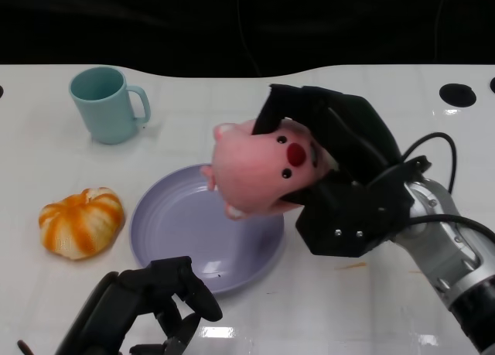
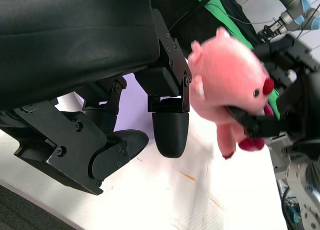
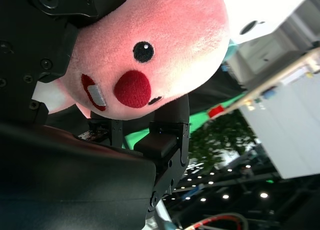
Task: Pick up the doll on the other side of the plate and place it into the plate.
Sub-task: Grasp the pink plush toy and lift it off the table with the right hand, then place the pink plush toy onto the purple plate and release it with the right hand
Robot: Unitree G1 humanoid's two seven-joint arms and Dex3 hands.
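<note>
My right hand [image 1: 340, 165] grips a pink plush doll [image 1: 259, 165] with a red nose and black eyes, lifted over the right part of the lavender plate [image 1: 166, 223]. The left wrist view shows the doll [image 2: 230, 79] pinched between the right hand's black fingers [image 2: 255, 124], clear of the table. In the right wrist view the doll's face [image 3: 150, 49] fills the frame, with fingers [image 3: 167, 135] around it. My left hand [image 1: 147, 301] hovers at the near edge, just in front of the plate, its fingers curled with nothing in them.
A teal mug [image 1: 104, 104] stands at the back left. An orange and white toy bread bun lies left of the plate. The white table [image 1: 371, 308] ends at a dark edge behind. A black round hole [image 1: 458, 94] sits at the far right.
</note>
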